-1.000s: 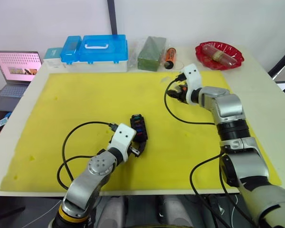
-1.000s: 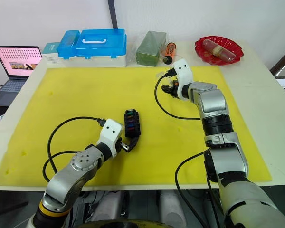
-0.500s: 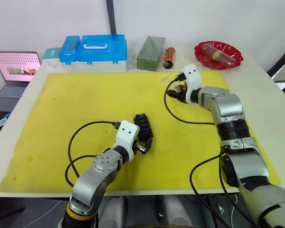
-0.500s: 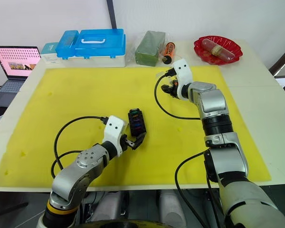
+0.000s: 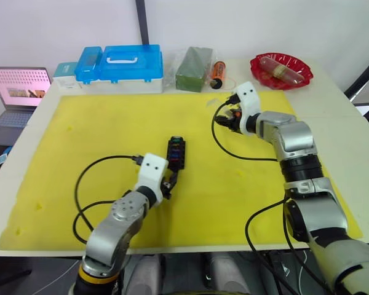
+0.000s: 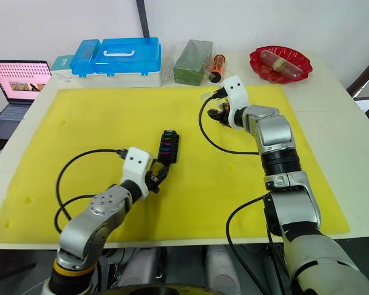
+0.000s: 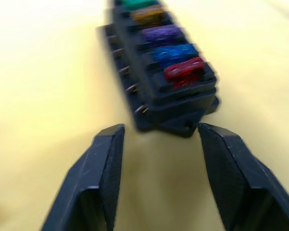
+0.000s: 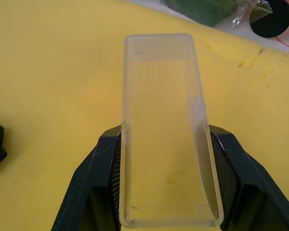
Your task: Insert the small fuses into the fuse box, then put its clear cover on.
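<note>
Left gripper off the loaded box, cover ready.

Left gripper [image 7: 156,159], jaws now half open and empty, has backed off the black slotted plastic fuse box [image 5: 175,153] mid-mat, apparently reseated flat; right gripper [image 8: 164,180] at two o'clock clamps the transparent rectangular cover [image 8: 164,130].

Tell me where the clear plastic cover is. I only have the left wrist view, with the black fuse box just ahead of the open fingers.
Observer: The clear rectangular plastic cover is clamped between the fingers of the right hand.
Operator: Is that close to the box?
Observer: No, they are well apart. The right hand is near the far edge of the yellow mat, beyond the black slotted fuse box and to the robot's right of it.
Operator: Is anything lying between them?
Observer: Only a black cable, which loops down from the right wrist over the mat.
</note>
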You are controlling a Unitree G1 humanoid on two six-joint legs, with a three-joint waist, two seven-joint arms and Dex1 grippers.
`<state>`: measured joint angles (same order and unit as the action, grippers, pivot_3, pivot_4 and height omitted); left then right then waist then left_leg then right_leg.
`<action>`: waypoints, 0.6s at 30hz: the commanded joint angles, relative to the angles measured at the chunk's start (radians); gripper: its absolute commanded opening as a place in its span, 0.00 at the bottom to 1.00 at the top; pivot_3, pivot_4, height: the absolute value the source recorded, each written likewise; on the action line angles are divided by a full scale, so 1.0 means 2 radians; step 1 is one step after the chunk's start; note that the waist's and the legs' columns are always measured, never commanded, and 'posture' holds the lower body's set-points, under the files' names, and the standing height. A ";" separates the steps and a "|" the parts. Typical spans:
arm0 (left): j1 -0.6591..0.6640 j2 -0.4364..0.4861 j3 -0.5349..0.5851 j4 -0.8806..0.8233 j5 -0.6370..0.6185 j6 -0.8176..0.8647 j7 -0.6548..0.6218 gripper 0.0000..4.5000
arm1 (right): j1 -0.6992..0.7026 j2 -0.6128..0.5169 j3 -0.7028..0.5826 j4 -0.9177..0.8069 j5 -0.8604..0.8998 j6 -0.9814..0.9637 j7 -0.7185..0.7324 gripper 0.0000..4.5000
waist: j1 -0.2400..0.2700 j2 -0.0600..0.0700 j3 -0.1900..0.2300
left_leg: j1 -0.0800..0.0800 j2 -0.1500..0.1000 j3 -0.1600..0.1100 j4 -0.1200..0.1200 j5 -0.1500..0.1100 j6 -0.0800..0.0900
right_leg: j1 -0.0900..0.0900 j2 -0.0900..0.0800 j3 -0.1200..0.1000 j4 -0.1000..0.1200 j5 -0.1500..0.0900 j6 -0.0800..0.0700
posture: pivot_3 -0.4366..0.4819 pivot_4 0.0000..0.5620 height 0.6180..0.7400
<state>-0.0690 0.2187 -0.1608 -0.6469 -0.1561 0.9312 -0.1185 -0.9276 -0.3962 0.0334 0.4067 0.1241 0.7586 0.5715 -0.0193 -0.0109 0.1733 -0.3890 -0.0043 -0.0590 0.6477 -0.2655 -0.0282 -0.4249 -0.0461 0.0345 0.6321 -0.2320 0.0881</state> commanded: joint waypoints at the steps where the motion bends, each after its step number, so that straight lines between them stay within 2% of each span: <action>1: 0.003 0.009 0.025 -0.031 -0.004 0.003 -0.006 0.58 | -0.005 -0.001 -0.006 -0.025 0.005 -0.004 -0.001 0.42 | 0.001 0.000 0.000 | 0.000 0.000 0.000 0.000 0.000 0.000 | 0.000 0.000 0.000 0.000 0.000 0.000 | 0.48 0.27 1.00; 8: -0.009 0.016 0.013 0.005 -0.009 -0.019 -0.031 0.58 | -0.006 0.006 -0.006 -0.026 0.007 -0.007 -0.005 0.42 | 0.002 0.000 0.000 | 0.000 0.000 0.000 0.000 0.000 0.000 | 0.000 0.000 0.000 0.000 0.000 0.000 | 0.48 0.27 1.00; 11: -0.012 0.022 0.013 0.011 -0.021 -0.021 -0.054 0.72 | -0.007 0.005 -0.006 -0.027 0.008 -0.007 -0.006 0.42 | 0.001 0.000 0.000 | 0.000 0.000 0.000 0.000 0.000 0.000 | 0.000 0.000 0.000 0.000 0.000 0.000 | 0.48 0.27 1.00; 15: -0.010 0.023 0.012 0.008 -0.029 -0.026 -0.066 0.99 | -0.006 0.003 -0.007 -0.030 0.007 -0.008 -0.005 0.42 | 0.001 0.000 0.000 | 0.000 0.000 0.000 0.000 0.000 0.000 | 0.000 0.000 0.000 0.000 0.000 0.000 | 0.48 0.27 1.00; 18: -0.017 0.013 0.010 0.021 -0.022 -0.036 -0.055 0.99 | -0.006 0.003 -0.007 -0.032 0.007 -0.009 -0.006 0.42 | 0.001 0.000 0.000 | 0.000 0.000 0.000 0.000 0.000 0.000 | 0.000 0.000 0.000 0.000 0.000 0.000 | 0.48 0.27 1.00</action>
<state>-0.0851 0.2557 -0.1369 -0.5991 -0.2064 0.8888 -0.2418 -0.9236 -0.3827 0.0334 0.3956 0.1321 0.7576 0.5637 -0.0177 -0.0110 0.1733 -0.3894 -0.0044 -0.0589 0.6477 -0.2655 -0.0282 -0.4250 -0.0465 0.0345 0.6318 -0.2319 0.0881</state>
